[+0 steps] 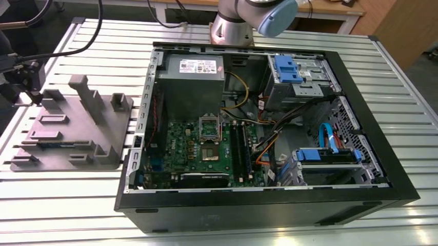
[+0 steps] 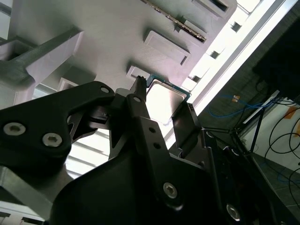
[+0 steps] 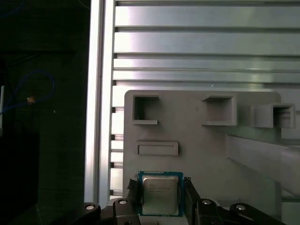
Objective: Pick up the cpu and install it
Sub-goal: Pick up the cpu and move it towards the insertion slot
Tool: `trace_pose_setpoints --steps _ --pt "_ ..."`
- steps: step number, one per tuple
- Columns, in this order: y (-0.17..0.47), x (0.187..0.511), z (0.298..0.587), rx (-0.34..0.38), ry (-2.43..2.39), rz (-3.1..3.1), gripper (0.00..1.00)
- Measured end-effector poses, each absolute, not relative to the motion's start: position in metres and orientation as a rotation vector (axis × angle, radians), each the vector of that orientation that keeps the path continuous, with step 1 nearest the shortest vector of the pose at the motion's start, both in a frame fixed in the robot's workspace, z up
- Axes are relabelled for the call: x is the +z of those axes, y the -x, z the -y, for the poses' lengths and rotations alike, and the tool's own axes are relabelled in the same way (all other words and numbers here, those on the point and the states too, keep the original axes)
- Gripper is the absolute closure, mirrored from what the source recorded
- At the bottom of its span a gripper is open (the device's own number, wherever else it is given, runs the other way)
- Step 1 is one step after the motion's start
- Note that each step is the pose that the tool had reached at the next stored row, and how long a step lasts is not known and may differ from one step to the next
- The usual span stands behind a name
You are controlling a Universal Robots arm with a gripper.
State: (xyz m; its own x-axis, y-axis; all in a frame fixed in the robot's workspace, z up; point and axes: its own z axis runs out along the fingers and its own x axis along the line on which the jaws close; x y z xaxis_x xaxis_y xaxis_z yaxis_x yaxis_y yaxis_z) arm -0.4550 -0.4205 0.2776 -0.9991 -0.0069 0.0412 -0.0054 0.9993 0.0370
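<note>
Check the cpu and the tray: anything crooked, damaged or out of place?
Nothing stands out. In the first wrist view the cpu sits square to the edges of the grey tray, its metal top unmarked, and the gripper is centred on it. The tray's pockets and posts look intact.

The end effector (image 2: 163, 96) hides part of the cpu (image 2: 165, 102)
</note>
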Motion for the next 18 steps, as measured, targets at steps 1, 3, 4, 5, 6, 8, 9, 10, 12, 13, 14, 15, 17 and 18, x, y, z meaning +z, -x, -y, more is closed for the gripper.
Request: trace_pose_setpoints --steps 1,3,4,5,6,8,9,10,12,13,14,15,17,18 --pt "0.455 0.278 0.42 -0.057 -0.01 3.1 0.53" --pt "0.455 0.278 0.42 -0.057 -0.01 3.1 0.53" --pt "0.455 0.278 0.42 -0.057 -0.01 3.1 0.53" --pt "0.455 0.278 0.42 -0.057 -0.01 3.1 0.53" --pt "0.455 0.278 0.42 -0.057 -0.009 3.1 0.53" --pt "0.455 0.278 0.42 -0.057 -0.01 3.1 0.53" --pt "0.455 0.278 0.42 -0.057 -0.01 3.1 0.53" --pt "0.455 0.279 0.421 -0.057 -0.01 3.099 0.53" --pt "0.455 0.28 0.42 -0.057 -0.009 3.1 0.53" --pt "0.455 0.282 0.42 -0.057 -0.01 3.1 0.53" --pt "0.455 0.284 0.42 -0.057 -0.01 3.1 0.53" --pt "0.455 0.285 0.42 -0.057 -0.01 3.1 0.53" --pt "0.455 0.289 0.42 -0.057 -0.01 3.1 0.53" --pt "0.455 0.291 0.42 -0.057 -0.01 3.1 0.53"
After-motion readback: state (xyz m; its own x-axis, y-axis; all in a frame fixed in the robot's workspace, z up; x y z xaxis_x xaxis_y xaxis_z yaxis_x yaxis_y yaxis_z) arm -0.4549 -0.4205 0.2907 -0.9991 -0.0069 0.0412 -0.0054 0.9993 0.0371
